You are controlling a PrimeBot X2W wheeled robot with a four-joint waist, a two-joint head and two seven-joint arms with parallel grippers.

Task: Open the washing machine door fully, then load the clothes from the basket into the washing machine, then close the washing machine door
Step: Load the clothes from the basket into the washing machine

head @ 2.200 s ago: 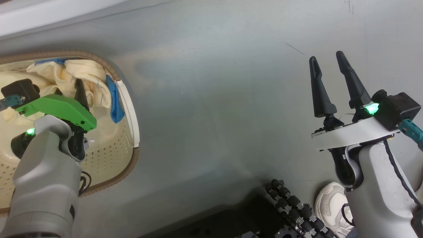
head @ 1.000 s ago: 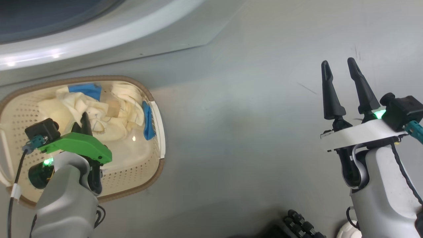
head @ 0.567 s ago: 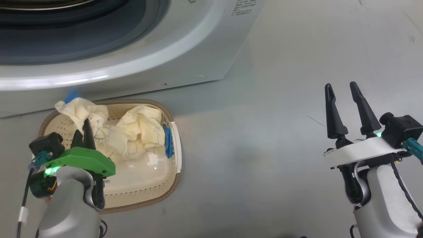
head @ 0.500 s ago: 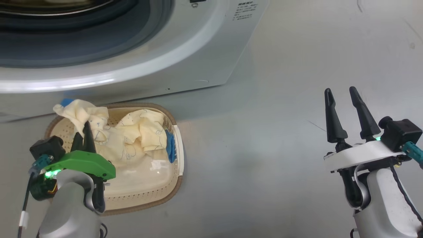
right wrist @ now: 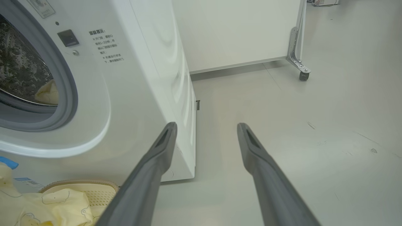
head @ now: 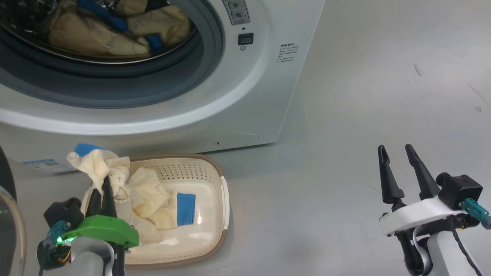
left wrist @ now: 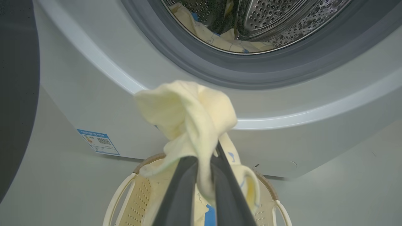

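Observation:
My left gripper [head: 104,183] is shut on a cream-yellow garment [head: 99,165], held up above the basket's far left corner. In the left wrist view the cloth [left wrist: 188,116] bunches over the closed fingers [left wrist: 180,185], facing the washing machine [left wrist: 94,94]. The cream basket [head: 216,214] sits on the floor just before the machine, with more clothes [head: 153,199] and a blue-trimmed piece inside. Other clothes [head: 96,34] lie in the steel drum [left wrist: 267,18]. The washing machine door [head: 7,214] stands swung open at the far left. My right gripper [head: 397,151] hangs open over bare floor to the right.
The washing machine [head: 249,96] has a blue label sticker [left wrist: 98,142] low on its front. In the right wrist view a white panel on a caster wheel [right wrist: 303,73] stands behind the machine. Grey floor stretches to the right of the basket.
The head camera has tilted up, bringing the machine's opening and drum into view. My left gripper has lifted the cream garment up out of the basket. The right gripper stays open.

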